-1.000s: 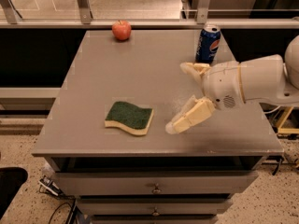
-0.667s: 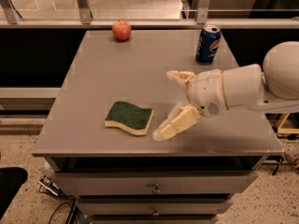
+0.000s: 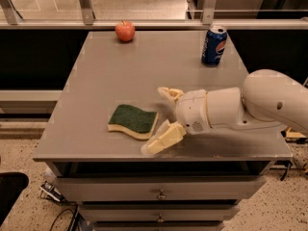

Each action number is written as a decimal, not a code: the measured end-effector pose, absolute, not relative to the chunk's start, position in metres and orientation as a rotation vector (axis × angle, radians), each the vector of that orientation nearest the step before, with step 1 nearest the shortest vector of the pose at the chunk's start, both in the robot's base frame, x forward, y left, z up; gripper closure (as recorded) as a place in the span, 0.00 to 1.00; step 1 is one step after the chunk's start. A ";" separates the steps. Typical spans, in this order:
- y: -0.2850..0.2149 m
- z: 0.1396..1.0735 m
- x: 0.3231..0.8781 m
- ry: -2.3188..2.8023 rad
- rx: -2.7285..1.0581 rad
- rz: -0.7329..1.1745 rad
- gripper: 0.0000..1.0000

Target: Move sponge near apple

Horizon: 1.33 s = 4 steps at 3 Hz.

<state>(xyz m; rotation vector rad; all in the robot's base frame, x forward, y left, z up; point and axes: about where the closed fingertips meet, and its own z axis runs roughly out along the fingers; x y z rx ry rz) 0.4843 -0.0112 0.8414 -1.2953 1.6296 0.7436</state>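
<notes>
The sponge (image 3: 133, 121), dark green on top with a pale yellow base, lies flat near the front of the grey table (image 3: 120, 71). The red apple (image 3: 125, 31) sits at the table's far edge, left of centre, well away from the sponge. My gripper (image 3: 159, 119) comes in from the right on a white arm. It is open, with one cream finger (image 3: 168, 93) behind the sponge's right end and the other finger (image 3: 162, 139) in front of it. The fingers flank the sponge's right edge and hold nothing.
A blue soda can (image 3: 213, 45) stands upright at the far right of the table. The table's front edge is just below the sponge, with drawers (image 3: 159, 194) under it. A metal railing (image 3: 144, 24) runs behind the table.
My gripper has moved a little left and down from just right of the sponge to the sponge's right end. The sponge, apple and can have not moved.
</notes>
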 end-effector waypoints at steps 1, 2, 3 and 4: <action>-0.001 0.826 0.486 1.618 -1.271 0.755 0.13; 0.008 0.822 0.487 1.587 -1.257 0.773 0.36; 0.011 0.822 0.487 1.581 -1.260 0.776 0.60; 0.013 0.822 0.486 1.579 -1.264 0.777 0.84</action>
